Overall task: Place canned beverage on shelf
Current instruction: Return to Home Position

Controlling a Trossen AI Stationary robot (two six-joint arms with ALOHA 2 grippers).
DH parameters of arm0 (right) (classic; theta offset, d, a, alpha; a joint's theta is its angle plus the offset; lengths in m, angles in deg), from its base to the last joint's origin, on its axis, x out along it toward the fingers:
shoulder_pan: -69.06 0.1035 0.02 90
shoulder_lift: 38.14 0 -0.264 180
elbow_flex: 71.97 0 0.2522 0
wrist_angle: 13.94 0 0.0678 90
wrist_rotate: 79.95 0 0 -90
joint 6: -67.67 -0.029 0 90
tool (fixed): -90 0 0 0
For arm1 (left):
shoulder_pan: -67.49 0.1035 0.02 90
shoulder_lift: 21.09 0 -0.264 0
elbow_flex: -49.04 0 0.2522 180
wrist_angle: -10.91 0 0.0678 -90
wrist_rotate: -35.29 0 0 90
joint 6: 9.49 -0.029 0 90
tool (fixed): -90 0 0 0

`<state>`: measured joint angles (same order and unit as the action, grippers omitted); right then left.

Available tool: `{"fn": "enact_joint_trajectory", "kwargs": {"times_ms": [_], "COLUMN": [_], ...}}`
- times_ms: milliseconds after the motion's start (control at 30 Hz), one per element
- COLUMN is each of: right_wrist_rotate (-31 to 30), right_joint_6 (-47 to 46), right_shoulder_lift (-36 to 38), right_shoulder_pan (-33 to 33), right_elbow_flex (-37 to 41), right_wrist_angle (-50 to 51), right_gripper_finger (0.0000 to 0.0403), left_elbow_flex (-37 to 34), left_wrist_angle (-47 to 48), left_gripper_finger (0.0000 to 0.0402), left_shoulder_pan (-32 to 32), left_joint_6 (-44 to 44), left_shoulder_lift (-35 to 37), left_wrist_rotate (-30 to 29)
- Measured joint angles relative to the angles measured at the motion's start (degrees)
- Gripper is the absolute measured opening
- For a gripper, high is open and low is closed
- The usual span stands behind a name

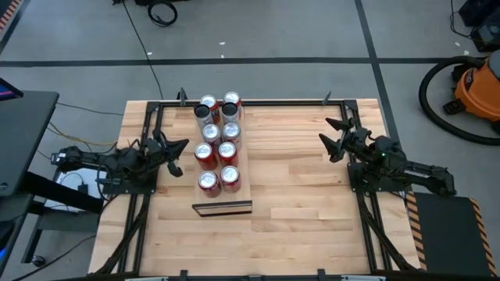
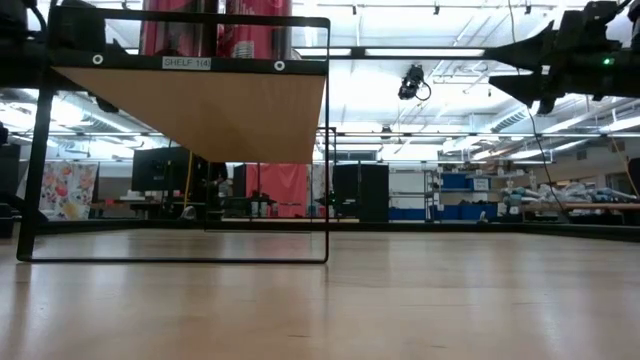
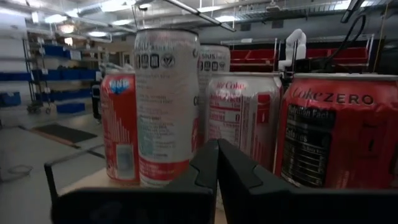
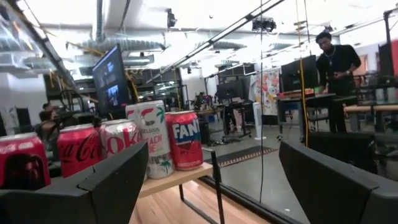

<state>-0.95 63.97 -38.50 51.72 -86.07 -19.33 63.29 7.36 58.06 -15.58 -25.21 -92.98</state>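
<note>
Red and silver cans (image 1: 227,150) stand in two rows on the shelf (image 1: 243,187). The left gripper (image 1: 186,150) is just beside them, fingers together; the right gripper (image 1: 332,139) is well apart, fingers spread.

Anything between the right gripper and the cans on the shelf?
Nothing visible: bare tabletop between the open right gripper and the shelf holding the cans. Left gripper sits on the shelf's other side.
</note>
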Motion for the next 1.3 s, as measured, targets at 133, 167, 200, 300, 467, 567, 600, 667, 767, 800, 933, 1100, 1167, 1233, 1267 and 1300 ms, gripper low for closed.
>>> {"fn": "enact_joint_trajectory", "kwargs": {"times_ms": [133,167,200,300,467,567,600,667,767,800,933,1100,1167,1233,1267,1300], "right_wrist_rotate": [-0.1,-0.1,-0.1,0.0,0.2,0.4,0.4,0.3,0.3,0.3,0.3,0.3,0.3,0.3,0.3,0.3], "right_joint_6": [3.0,3.9,4.9,6.0,3.2,3.5,3.7,3.7,3.7,3.7,3.8,3.8,3.8,3.8,3.8,3.8], "right_shoulder_lift": [0.0,0.0,0.0,0.0,-0.1,-0.5,-0.5,-0.5,-0.5,-0.5,-0.5,-0.5,-0.5,-0.5,-0.5,-0.5], "right_shoulder_pan": [0.0,0.0,0.0,0.0,0.0,0.0,0.0,0.0,0.0,0.0,0.0,0.0,0.0,0.0,0.0,0.0], "right_elbow_flex": [0.0,0.0,0.0,0.0,0.0,0.0,0.0,0.0,0.0,0.0,0.0,0.0,0.0,0.0,0.0,0.0], "right_wrist_angle": [2.2,3.6,4.3,9.0,16.6,15.8,15.6,15.2,14.8,14.9,14.9,14.9,14.9,14.9,14.9,14.9], "right_gripper_finger": [0.0373,0.0373,0.0373,0.0373,0.0374,0.0373,0.0373,0.0373,0.0373,0.0373,0.0373,0.0373,0.0373,0.0373,0.0373,0.0373], "left_elbow_flex": [0.0,0.0,0.0,0.0,0.0,0.0,0.0,0.0,0.0,0.0,0.0,0.0,0.0,0.0,0.0,0.0], "left_wrist_angle": [-1.2,-1.2,-1.2,-0.9,-0.4,0.0,0.0,0.0,0.0,0.0,0.0,0.0,0.0,0.0,0.0,0.0], "left_gripper_finger": [0.0014,0.0014,0.0014,0.0014,0.0014,0.0014,0.0014,0.0014,0.0014,0.0014,0.0014,0.0014,0.0014,0.0014,0.0014,0.0014], "left_shoulder_pan": [0.0,0.0,0.0,0.0,0.0,0.0,0.0,0.0,0.0,0.0,0.0,0.0,0.0,0.0,0.0,0.0], "left_joint_6": [-4.0,-4.1,-4.1,-3.8,-8.9,-16.3,-17.4,-17.6,-16.8,-16.7,-16.6,-16.6,-16.6,-16.6,-16.6,-16.6], "left_shoulder_lift": [0.0,0.0,0.0,0.0,0.0,0.0,0.0,0.0,0.0,0.0,0.0,0.0,0.0,0.0,0.0,0.0], "left_wrist_rotate": [0.0,0.0,0.0,0.0,0.0,0.0,0.0,0.0,0.0,0.0,0.0,0.0,0.0,0.0,0.0,0.0]}}
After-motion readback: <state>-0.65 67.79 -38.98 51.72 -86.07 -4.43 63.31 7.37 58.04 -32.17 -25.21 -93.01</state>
